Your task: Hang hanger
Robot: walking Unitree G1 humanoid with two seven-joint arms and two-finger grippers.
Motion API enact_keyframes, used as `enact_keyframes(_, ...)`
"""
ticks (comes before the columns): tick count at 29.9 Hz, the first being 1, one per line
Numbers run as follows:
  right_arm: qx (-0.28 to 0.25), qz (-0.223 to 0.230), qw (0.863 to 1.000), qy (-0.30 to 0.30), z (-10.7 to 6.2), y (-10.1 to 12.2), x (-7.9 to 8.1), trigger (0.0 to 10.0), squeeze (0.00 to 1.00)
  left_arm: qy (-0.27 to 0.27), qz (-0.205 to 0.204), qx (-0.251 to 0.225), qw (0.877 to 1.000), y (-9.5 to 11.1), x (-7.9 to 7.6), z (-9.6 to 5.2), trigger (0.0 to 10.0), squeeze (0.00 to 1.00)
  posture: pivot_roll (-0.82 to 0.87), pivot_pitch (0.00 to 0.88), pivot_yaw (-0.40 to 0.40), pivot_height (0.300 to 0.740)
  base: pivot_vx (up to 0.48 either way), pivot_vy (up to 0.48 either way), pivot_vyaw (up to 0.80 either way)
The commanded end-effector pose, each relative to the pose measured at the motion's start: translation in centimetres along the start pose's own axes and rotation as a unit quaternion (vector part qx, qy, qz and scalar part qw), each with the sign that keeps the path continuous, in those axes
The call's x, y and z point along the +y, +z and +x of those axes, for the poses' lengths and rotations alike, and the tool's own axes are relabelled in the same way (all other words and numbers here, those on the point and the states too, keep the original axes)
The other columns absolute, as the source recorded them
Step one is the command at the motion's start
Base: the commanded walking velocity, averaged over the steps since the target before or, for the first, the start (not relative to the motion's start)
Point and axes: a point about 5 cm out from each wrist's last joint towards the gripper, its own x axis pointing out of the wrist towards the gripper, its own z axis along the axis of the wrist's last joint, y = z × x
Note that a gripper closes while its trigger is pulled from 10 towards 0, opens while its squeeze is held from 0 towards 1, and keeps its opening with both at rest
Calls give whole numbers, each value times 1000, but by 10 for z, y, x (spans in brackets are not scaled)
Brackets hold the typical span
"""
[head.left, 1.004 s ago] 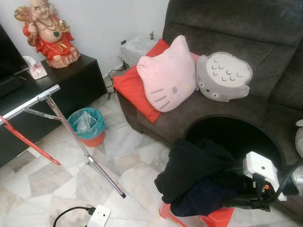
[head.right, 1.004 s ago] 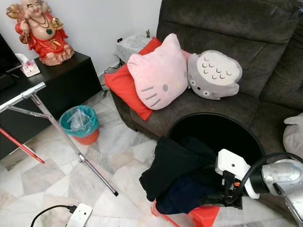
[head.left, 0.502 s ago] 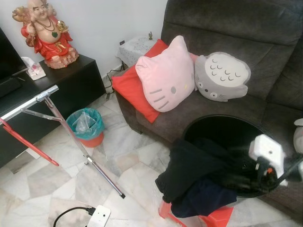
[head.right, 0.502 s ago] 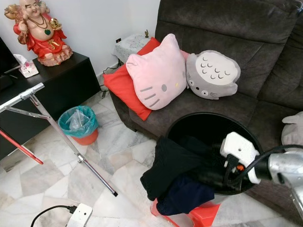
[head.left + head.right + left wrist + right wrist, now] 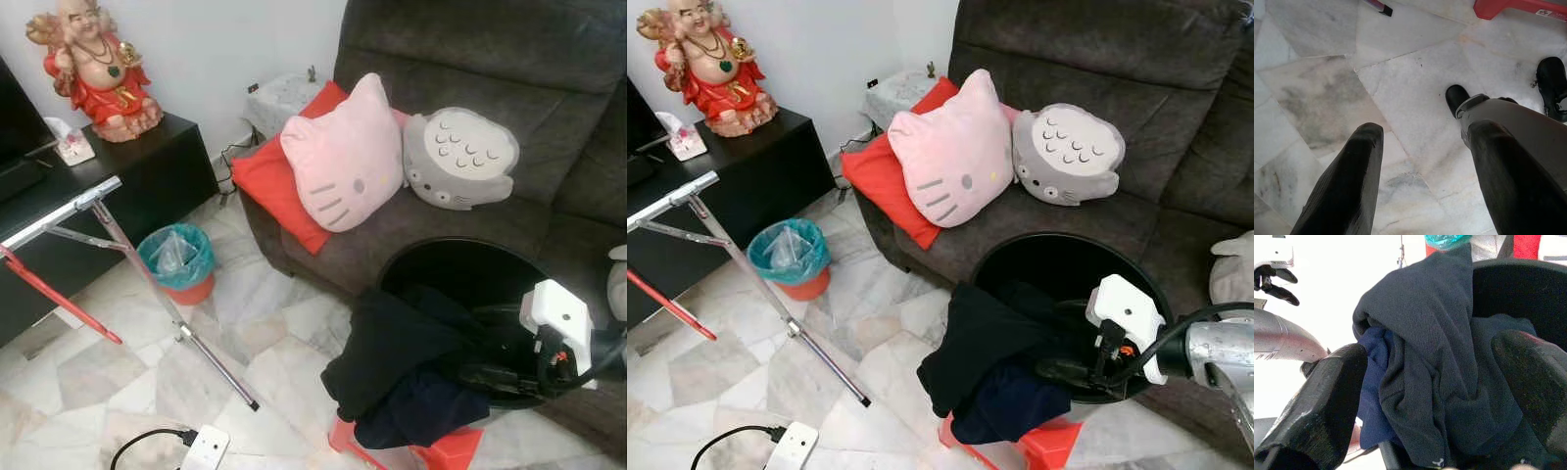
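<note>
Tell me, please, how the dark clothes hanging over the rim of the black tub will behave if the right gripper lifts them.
The dark clothes are folded and drooping over the black tub, so they will probably sag and trail. The layers look tangled and may lift together. The right gripper, open around them, likely needs a firm pinch.

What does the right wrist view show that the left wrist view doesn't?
Right wrist view: the open right gripper aimed at the dark clothes draped over the rim of the black basket.

Left wrist view: the open left gripper hanging over the marble floor, above the robot's own foot.

Both: spread black fingers, and a bit of the red stool.
</note>
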Motion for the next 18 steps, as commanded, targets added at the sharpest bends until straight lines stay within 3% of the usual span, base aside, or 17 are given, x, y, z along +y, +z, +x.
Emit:
enact_keyframes(1,10,-1,1000,5,2,-3,2,10000,0,2,-3,11,1000,-5,2,-1,10000,0,-161,29,113,740,0,0,0)
enact_keyframes(6,39,0,999,-8,4,-14,-1,10000,0,2,-4,11,1000,-5,2,-1,10000,0,-160,32,115,740,0,0,0)
enact_keyframes(18,38,27,999,-4,11,-26,1,10000,0,4,-5,13,1000,-6,3,-1,10000,0,-151,41,115,740,0,0,0)
